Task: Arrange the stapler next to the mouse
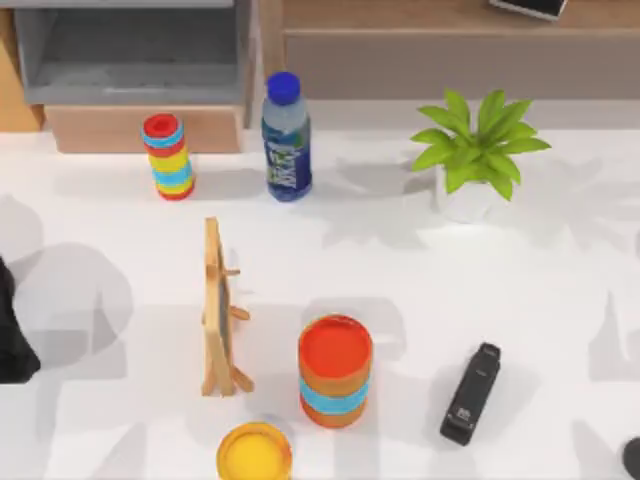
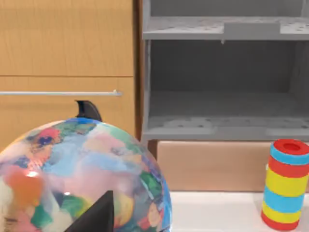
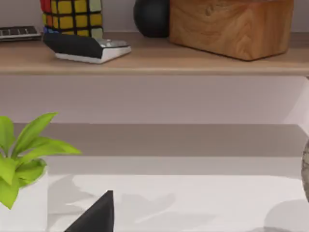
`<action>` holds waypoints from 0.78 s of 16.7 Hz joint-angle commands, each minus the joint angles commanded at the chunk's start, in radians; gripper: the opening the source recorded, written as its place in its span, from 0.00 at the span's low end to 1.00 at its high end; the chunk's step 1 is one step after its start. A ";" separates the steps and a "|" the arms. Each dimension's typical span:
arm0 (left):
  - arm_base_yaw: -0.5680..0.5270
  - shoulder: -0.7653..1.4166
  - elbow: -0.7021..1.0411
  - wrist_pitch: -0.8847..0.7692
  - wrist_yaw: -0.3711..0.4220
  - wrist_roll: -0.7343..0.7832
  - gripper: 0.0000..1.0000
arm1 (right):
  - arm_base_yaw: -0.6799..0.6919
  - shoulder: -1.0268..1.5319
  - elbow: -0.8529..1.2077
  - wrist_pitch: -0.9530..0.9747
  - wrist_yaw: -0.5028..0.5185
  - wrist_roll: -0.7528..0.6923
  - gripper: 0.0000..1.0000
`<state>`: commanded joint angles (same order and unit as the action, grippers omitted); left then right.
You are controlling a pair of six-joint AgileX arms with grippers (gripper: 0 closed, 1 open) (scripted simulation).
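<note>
The stapler (image 1: pixel 470 395), slim and black with a small white label near its near end, lies flat on the white table at the front right. The mouse (image 1: pixel 632 458), a small dark rounded body, is cut off by the picture's edge at the front right corner, a short way right of the stapler and apart from it. My left arm (image 1: pixel 12 335) is a black mass at the table's left edge, far from both. A black part of my left gripper (image 2: pixel 96 217) shows close to a colourful globe (image 2: pixel 82 174). A black part of my right gripper (image 3: pixel 94 215) hangs above bare table.
An orange and blue striped canister (image 1: pixel 335 370) stands left of the stapler, with a yellow round thing (image 1: pixel 255 452) in front of it. A wooden easel (image 1: pixel 218 310), a small striped canister (image 1: pixel 168 157), a water bottle (image 1: pixel 286 137) and a potted plant (image 1: pixel 478 150) stand farther back.
</note>
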<state>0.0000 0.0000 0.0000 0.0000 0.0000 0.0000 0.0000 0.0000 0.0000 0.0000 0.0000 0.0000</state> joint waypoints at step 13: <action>0.000 0.000 0.000 0.000 0.000 0.000 1.00 | 0.386 0.645 0.471 -0.372 0.013 0.508 1.00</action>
<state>0.0000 0.0000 0.0000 0.0000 0.0000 0.0000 0.3862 0.6452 0.4709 -0.3722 0.0125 0.5076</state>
